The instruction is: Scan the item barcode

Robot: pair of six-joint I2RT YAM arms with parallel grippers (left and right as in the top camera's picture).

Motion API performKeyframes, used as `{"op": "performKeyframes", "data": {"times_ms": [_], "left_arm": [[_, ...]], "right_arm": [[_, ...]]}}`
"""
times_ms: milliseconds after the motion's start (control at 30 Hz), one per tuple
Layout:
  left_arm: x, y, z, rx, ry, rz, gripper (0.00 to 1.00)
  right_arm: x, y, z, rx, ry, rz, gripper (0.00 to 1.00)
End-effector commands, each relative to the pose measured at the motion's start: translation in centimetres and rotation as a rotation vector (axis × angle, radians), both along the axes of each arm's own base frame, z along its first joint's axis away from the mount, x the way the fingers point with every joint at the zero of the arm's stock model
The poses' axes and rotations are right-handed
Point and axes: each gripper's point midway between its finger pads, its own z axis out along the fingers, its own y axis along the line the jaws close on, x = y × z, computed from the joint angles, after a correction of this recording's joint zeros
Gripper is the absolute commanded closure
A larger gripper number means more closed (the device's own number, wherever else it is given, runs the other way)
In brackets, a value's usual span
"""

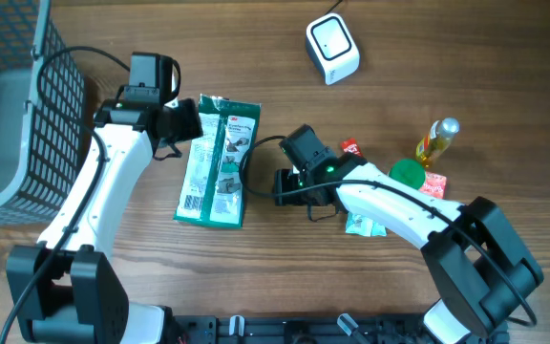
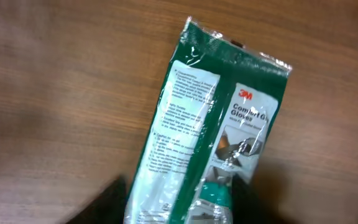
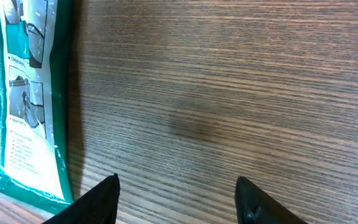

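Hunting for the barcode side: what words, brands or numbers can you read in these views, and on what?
"3M": red logo on the green and white plastic glove package, left wrist view.
"Comfort G" and "Gloves": below the logo, cut off by glare.
Fine print on that package: too small to read.
Digits of the barcode, overhead view: too small.
Label on the small red packet: blurred.

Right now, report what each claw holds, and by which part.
Right claw holds nothing; its fingers stand apart over bare table. Left claw is well above the glove packet and holds nothing.
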Motion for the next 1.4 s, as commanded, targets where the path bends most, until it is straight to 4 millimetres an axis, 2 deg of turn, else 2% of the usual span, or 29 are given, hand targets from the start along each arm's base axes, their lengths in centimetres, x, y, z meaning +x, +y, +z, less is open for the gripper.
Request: {"op": "performKeyframes", "data": {"times_ms": [0, 67, 200, 267, 367, 600, 667, 767, 967, 1033, 1100, 1167, 1267, 1367], "left_arm": [[0.2, 0.4, -2.5, 0.082, 0.028, -0.134, 0.66], [0.6, 0.3, -4.6, 0.111, 0.056, -0.202, 0.68], [-0.1, 0.4, -7.6, 0.118, 0.146, -0.226, 0.70], [-0.4, 0.4, -9.2, 0.117, 0.191, -0.229, 0.75], [-1.1, 0.4, -10.8, 0.112, 0.241, -0.233, 0.79], [-1.9, 0.5, -13.4, 0.110, 0.313, -0.238, 0.78], [-2.2, 0.5, -14.1, 0.109, 0.334, -0.238, 0.78], [-3.1, 0.1, -14.7, 0.082, 0.376, -0.245, 0.78], [-5.3, -2.1, -14.5, -0.040, 0.455, -0.280, 0.84], [-6.4, -2.9, -14.4, -0.064, 0.493, -0.294, 0.85], [-6.8, -3.6, -14.4, -0.066, 0.511, -0.275, 0.87], [-7.0, -4.4, -14.4, -0.061, 0.513, -0.291, 0.87], [-7.4, -5.5, -14.4, -0.055, 0.516, -0.307, 0.86], [-7.8, -7.0, -14.4, -0.047, 0.518, -0.329, 0.86]], "right_arm": [[0.1, -0.3, -0.6, -0.028, -0.006, -0.003, 0.40], [0.1, -0.3, -0.6, -0.029, -0.004, -0.003, 0.39], [0.1, -0.3, -0.6, -0.029, -0.004, -0.003, 0.39], [0.1, -0.3, -0.6, -0.029, -0.004, -0.003, 0.38], [0.0, -0.3, -0.6, -0.030, -0.004, -0.003, 0.37], [0.0, -0.4, -0.7, -0.032, -0.001, -0.003, 0.36], [0.0, -0.4, -0.7, -0.032, 0.000, -0.003, 0.33], [-0.1, -0.5, -0.7, -0.035, 0.003, -0.003, 0.31], [-0.5, 0.2, -0.5, 0.011, 0.040, -0.017, 0.27], [-0.8, 0.5, -0.5, 0.027, 0.053, -0.007, 0.28], [-1.5, 1.2, -0.6, 0.089, 0.102, -0.042, 0.35], [-2.0, 2.0, -1.0, 0.152, 0.115, -0.035, 0.35], [-2.6, 1.6, -1.9, 0.162, 0.138, -0.066, 0.35], [-3.1, 1.2, -2.4, 0.161, 0.174, -0.123, 0.40]]}}
